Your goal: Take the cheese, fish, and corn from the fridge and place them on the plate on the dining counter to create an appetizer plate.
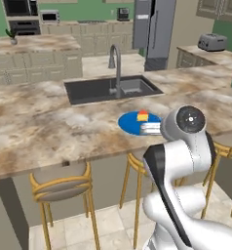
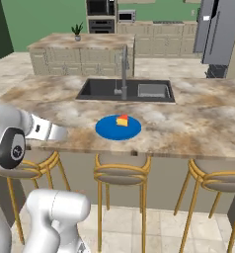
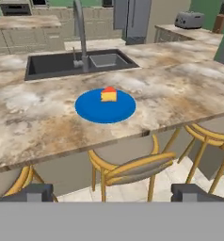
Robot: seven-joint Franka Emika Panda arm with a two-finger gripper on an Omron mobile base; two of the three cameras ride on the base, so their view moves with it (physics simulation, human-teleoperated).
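Observation:
The round blue plate [image 1: 130, 124] [image 2: 109, 131] [image 3: 92, 110] lies on the dining counter [image 1: 40, 127] [image 2: 198, 123] [image 3: 180, 94], in front of the sink. On its far side sits the yellow cheese [image 1: 143, 117] [image 2: 122, 121] [image 3: 108, 96], with a red-orange bit, the fish [image 3: 108, 89], pressed against its back and mostly hidden. My gripper [image 1: 150, 128] [image 2: 58, 132] [image 3: 115, 193] is open and holds nothing. It hangs short of the counter's near edge, above the stools, and points at the plate. The grey fridge [image 1: 154, 29] [image 2: 218, 29] [image 3: 132, 19] stands far behind. The corn is out of view.
A dark inset sink [image 1: 98, 90] with a grey faucet [image 1: 117, 63] lies just beyond the plate. Yellow-framed stools [image 1: 62, 188] [image 2: 122, 173] [image 3: 132, 167] line the counter's near side below my hand. A toaster [image 1: 212, 42] sits on another counter at the right.

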